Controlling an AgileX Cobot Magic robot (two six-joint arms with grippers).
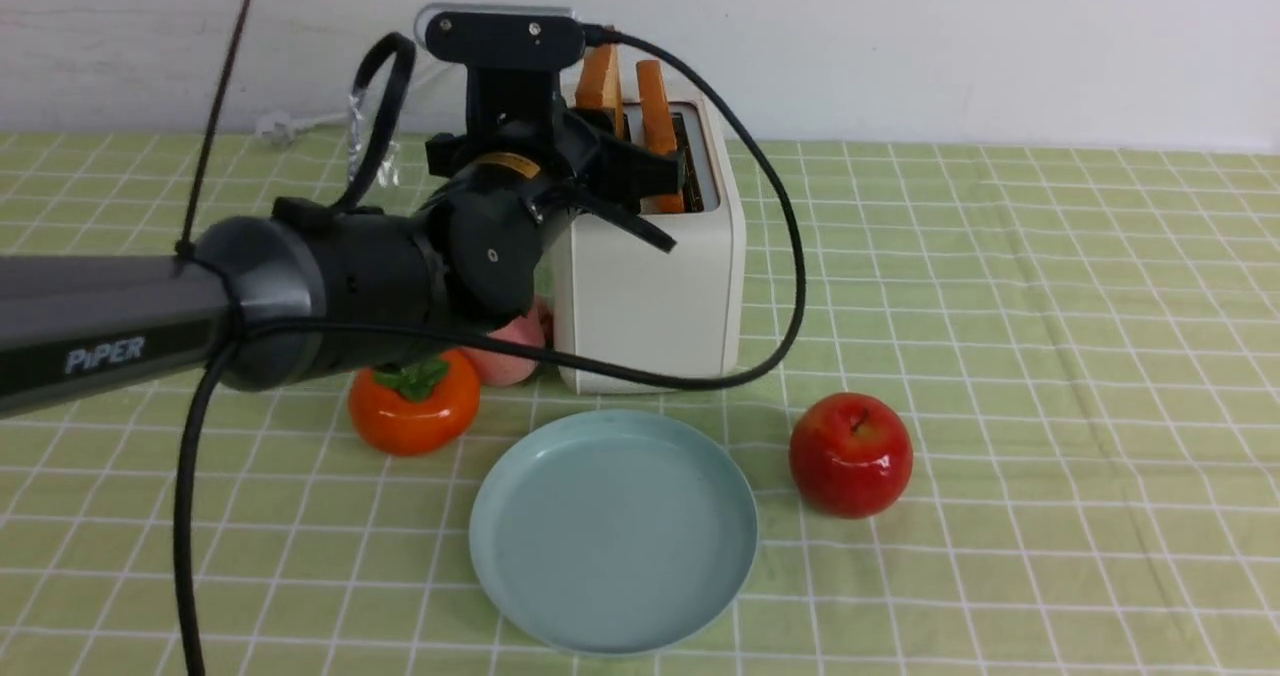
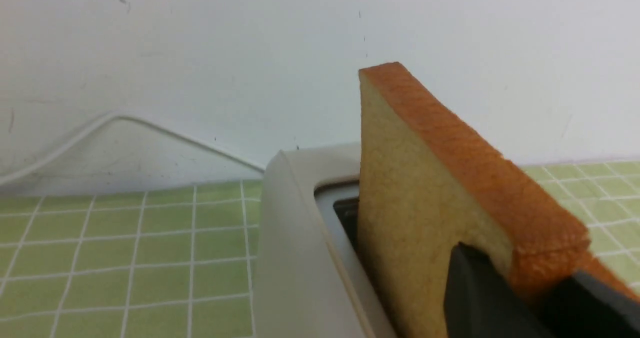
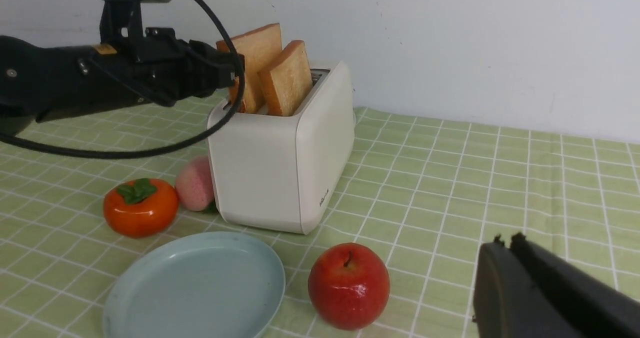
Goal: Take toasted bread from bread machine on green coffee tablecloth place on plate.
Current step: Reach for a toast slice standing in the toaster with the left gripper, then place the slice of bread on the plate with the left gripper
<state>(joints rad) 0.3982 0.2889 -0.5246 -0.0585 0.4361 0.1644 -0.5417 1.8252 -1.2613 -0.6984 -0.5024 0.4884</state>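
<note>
The white bread machine (image 1: 650, 296) stands at the back of the green coffee tablecloth (image 1: 1050, 356), with two slices of toasted bread upright in its slots. My left gripper (image 1: 628, 184) is shut on the near edge of the left slice (image 1: 600, 84). In the left wrist view its dark fingers (image 2: 470, 288) pinch that slice (image 2: 415, 193) at its near corner. The right slice (image 1: 655, 106) stands free beside it. The pale blue plate (image 1: 612, 531) lies bare in front of the bread machine. My right gripper (image 3: 506, 239) hovers shut and holds nothing, high over the cloth to the right.
An orange persimmon (image 1: 413, 411) and a pink peach (image 1: 505, 351) sit left of the toaster's base. A red apple (image 1: 850, 453) rests right of the plate. The left arm's black cable (image 1: 790, 256) loops past the toaster. A white wall closes off the back.
</note>
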